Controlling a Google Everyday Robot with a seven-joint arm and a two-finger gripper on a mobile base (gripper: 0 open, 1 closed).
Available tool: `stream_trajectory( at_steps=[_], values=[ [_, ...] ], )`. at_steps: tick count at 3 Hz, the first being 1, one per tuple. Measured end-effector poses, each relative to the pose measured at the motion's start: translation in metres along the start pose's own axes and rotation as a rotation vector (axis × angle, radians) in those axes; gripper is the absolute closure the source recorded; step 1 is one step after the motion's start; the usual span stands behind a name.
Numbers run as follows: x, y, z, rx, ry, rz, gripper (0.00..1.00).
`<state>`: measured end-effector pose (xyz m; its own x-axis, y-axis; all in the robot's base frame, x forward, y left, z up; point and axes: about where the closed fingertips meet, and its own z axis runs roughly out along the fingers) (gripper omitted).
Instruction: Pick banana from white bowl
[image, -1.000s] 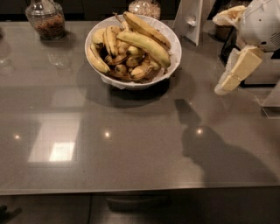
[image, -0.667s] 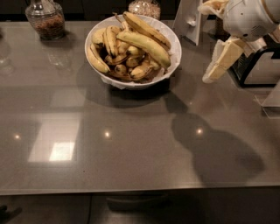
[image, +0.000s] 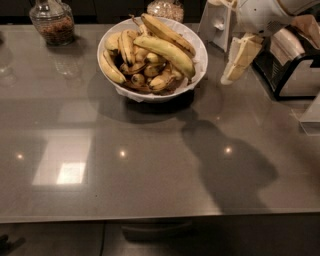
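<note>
The white bowl (image: 199, 75) stands at the back middle of the grey counter, heaped with bananas. The banana (image: 167, 33), long, nearly straight and brown-speckled, lies on top at the bowl's far right side. A smoother yellow-green curved banana (image: 167, 52) lies just in front of it, with small stubby bananas (image: 150, 75) below. My gripper (image: 236, 62) hangs above the counter to the right of the bowl, pointing down and left, apart from the rim and holding nothing that I can see.
A glass jar (image: 52, 22) with dark contents stands at the back left, another jar (image: 167, 8) behind the bowl. A white upright object (image: 217, 25) and a metal appliance (image: 295, 67) stand at the back right. The counter's front edge (image: 160, 218) runs across the bottom.
My gripper has moved left and further back, from the right edge toward the bowl's right side. The bowl and bananas have not moved.
</note>
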<state>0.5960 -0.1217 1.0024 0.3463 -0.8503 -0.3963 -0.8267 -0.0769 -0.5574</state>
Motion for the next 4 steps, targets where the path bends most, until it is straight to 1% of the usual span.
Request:
stream_trajectory(
  at_steps=[1, 2, 3, 4],
  values=[
    [0.000, 0.000, 0.000, 0.000, 0.000, 0.000, 0.00],
    [-0.002, -0.014, 0.011, 0.000, 0.058, -0.124, 0.00],
    [-0.005, -0.032, 0.030, -0.020, 0.135, -0.297, 0.00],
    [-0.001, -0.047, 0.046, -0.050, 0.199, -0.416, 0.12]
  ],
)
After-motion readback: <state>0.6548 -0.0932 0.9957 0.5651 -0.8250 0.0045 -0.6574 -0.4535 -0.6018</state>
